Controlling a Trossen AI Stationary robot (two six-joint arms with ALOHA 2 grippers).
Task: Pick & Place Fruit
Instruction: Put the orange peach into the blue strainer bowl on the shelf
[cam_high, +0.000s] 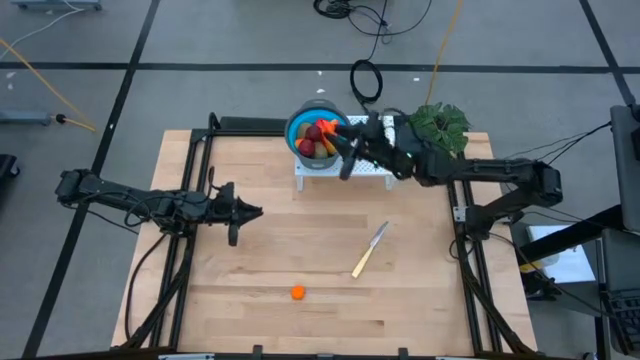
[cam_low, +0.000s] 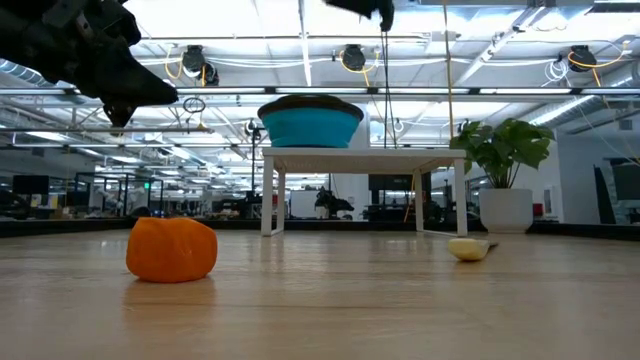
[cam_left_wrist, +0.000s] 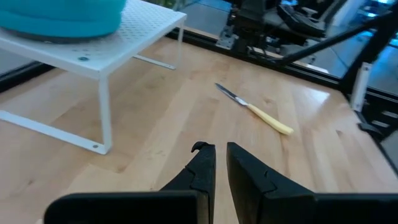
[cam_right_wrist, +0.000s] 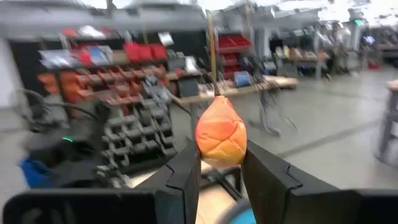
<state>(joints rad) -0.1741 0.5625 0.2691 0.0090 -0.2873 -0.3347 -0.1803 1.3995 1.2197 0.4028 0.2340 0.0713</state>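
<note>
A teal bowl stands on a white perforated rack at the table's far edge. It holds several fruit pieces: dark red, brown-green and orange. My right gripper is above the bowl's right rim, shut on a small orange fruit. Another small orange fruit lies on the table near the front edge and also shows in the low view. My left gripper hovers shut and empty over the table's left half; it also shows in the left wrist view. My right gripper pinches the small orange fruit by its two opposite sides between the two fingers, near their free ends. The fingers reach about level from the table's right side. The fruit is lifted clear and sticks out past the fingertips.
A slim yellow-handled knife lies on the table right of centre and also shows in the left wrist view. A leafy green plant stands at the far right, beside the rack. Black frame rails run along the table's left and right sides.
</note>
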